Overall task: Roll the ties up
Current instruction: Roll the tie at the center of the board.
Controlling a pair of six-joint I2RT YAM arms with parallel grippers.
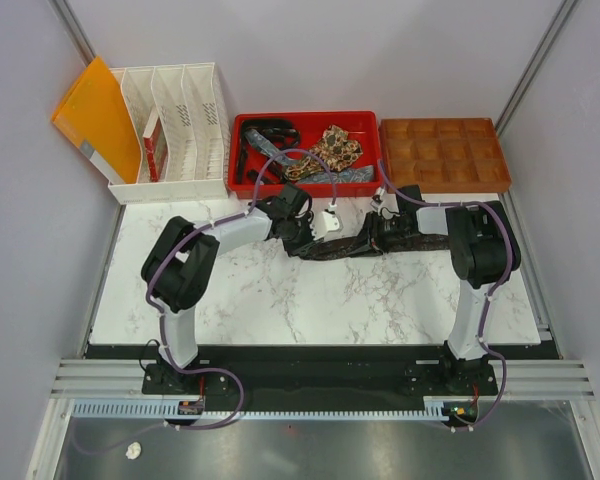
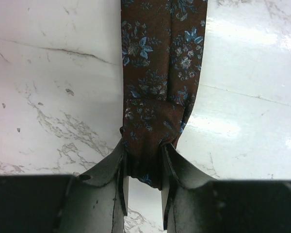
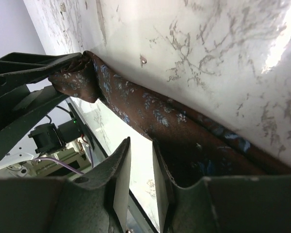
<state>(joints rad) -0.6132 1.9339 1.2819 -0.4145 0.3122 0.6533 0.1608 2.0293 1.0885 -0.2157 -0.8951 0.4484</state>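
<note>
A dark brown tie with blue flowers (image 1: 352, 246) lies stretched across the marble table between my two grippers. My left gripper (image 1: 305, 238) is shut on its folded-over end; in the left wrist view the folded end (image 2: 148, 128) sits pinched between the fingers (image 2: 143, 165) and the tie (image 2: 160, 58) runs away from them. My right gripper (image 1: 382, 236) is open with only table showing between its fingers (image 3: 140, 162); the tie (image 3: 179, 121) lies just beside its right finger. More ties lie in the red tray (image 1: 310, 116): black (image 1: 265, 135), tan speckled (image 1: 332, 150), blue patterned (image 1: 345, 176).
A brown compartment tray (image 1: 442, 152) stands at the back right. A white file organiser (image 1: 175, 130) and an orange folder (image 1: 98, 118) stand at the back left. Purple cables run along both arms. Grey walls close in both sides.
</note>
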